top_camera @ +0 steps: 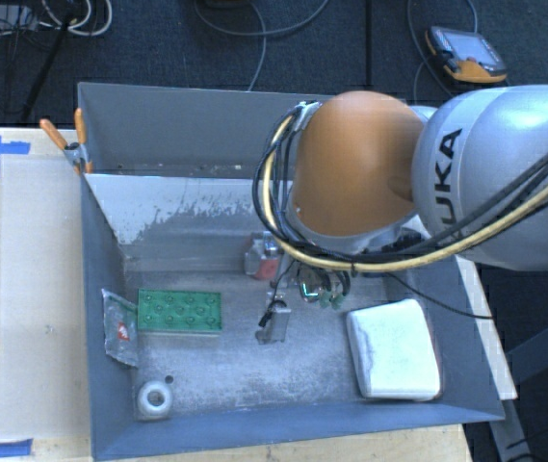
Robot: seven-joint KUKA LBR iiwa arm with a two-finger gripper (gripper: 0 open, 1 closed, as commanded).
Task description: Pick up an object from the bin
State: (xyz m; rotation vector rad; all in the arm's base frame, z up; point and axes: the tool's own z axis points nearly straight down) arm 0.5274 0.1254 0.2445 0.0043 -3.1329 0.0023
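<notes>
Grey metal bin (235, 385) on my feed: a small white roll (155, 398) at the near left and a white block (394, 349) at the right. Farther in, a green studded plate (179, 312) lies beside a clear wrapper (119, 327). My gripper (273, 325) hangs mid-bin, right of the plate; clenched or released, I cannot tell. Beyond it sits a small red-and-grey piece (262, 258).
</notes>
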